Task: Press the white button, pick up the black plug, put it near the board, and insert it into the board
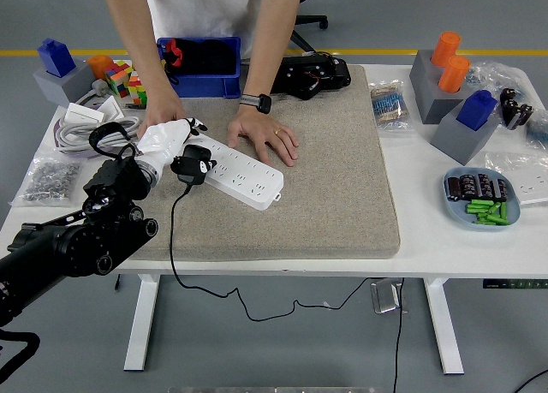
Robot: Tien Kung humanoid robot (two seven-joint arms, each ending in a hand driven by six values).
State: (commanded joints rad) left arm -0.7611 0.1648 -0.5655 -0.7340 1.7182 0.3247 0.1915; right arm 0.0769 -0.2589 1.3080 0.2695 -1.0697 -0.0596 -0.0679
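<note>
A white power strip (244,175) lies at an angle on the grey mat (334,179). My left hand (171,145), white-fingered, is open around the black plug (193,165) at the strip's left end. The plug's black cable (172,239) hangs down over the table's front edge. A person at the far side rests one hand (269,136) on the strip's far edge and the other hand (161,112) just behind my left hand. The white button is not visible. My right hand is out of view.
A blue bin (199,66) and a black device (312,74) stand behind the mat. Coiled cable (81,132), a bag of screws (47,177) and coloured blocks (124,78) fill the left. Grey holders (445,80) and a dish of parts (481,198) sit right.
</note>
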